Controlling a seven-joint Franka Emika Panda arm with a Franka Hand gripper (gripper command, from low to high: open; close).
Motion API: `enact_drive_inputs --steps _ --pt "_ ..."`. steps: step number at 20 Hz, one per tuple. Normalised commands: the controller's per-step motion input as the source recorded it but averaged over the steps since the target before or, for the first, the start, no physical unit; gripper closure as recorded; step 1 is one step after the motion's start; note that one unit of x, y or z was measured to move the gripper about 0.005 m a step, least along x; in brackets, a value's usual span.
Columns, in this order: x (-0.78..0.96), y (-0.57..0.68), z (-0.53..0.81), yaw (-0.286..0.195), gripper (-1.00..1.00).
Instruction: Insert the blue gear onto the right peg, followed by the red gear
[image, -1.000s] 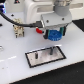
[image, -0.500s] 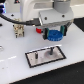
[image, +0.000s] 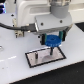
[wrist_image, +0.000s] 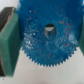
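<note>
The gripper (image: 53, 40) squeezes the blue gear (image: 53, 40) between its green pads (wrist_image: 9, 42), just above the plate (image: 34, 59).

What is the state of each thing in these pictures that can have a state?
hand: shut on the blue gear, over the plate.
blue gear: held flat between the green fingers, not released.
plate: lying flat on the table, nothing resting on it that I can see.
right peg: too small to tell; a pale tip shows through the gear's centre hole in the wrist view.
</note>
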Motion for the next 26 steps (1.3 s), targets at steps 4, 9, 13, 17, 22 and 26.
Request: enact_drive_inputs --steps 4,9,13,17,22,26 --pt "0.44 -0.04 -0.03 0.0 1.0" --pt "0.28 -0.04 -0.1 0.0 1.0" --pt "0.16 -0.03 -0.06 0.0 1.0" --pt "0.21 0.02 -0.16 0.0 1.0" --pt "0.2 0.06 -0.14 0.0 1.0" --pt "0.13 0.04 -0.15 0.0 1.0"
